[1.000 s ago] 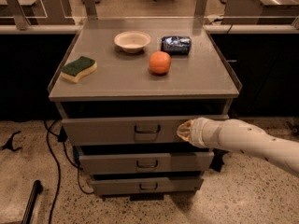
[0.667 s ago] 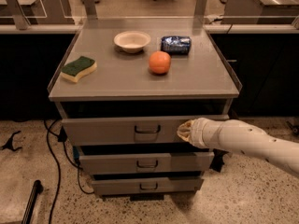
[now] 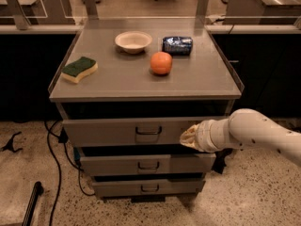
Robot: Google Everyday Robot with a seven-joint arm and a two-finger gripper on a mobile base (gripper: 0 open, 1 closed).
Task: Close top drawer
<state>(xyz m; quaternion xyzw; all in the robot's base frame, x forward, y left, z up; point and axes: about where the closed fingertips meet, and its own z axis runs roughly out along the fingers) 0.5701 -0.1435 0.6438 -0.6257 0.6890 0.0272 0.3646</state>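
The top drawer (image 3: 103, 132) is a wide grey metal front with a small dark wire handle (image 3: 148, 131) at its centre. It stands pulled out a little from the cabinet, with a dark gap above it. My gripper (image 3: 187, 136) comes in from the right on a white arm (image 3: 263, 135). Its tip moves in the air in front of the right part of the drawer front, right of the handle.
Two narrower drawer fronts (image 3: 141, 165) sit below. The cabinet top (image 3: 117, 79) bears a green and yellow sponge (image 3: 80, 69), a white bowl (image 3: 133, 41), an orange (image 3: 161, 62) and a blue packet (image 3: 177, 45). Black cables (image 3: 54, 154) trail on the floor at left.
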